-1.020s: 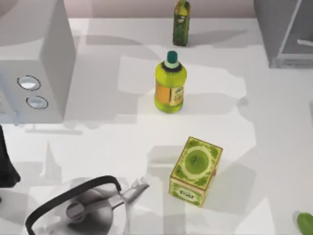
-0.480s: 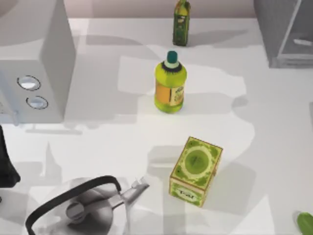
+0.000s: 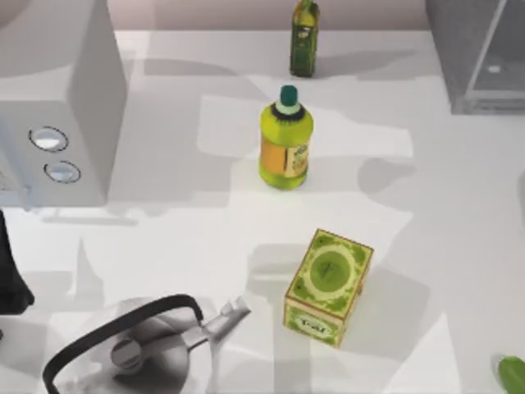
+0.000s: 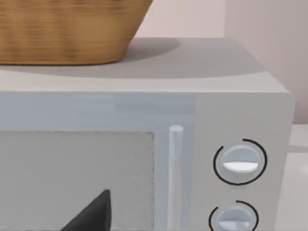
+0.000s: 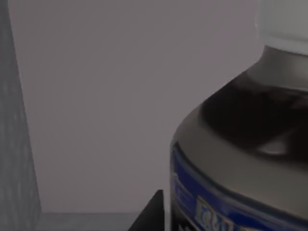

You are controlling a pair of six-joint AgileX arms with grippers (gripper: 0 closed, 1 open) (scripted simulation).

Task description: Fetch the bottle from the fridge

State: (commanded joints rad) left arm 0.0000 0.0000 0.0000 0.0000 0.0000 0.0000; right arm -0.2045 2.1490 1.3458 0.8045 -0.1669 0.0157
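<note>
Close before the right gripper [image 5: 153,211], fingers' state unclear, stands the bottle [image 5: 240,159] inside the fridge [image 3: 476,57], table's far-right corner.

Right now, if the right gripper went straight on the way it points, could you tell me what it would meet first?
Most likely the bottle, which looms very close in the right wrist view, with the fridge wall pale behind it. How much of a gap remains is hard to judge.
</note>
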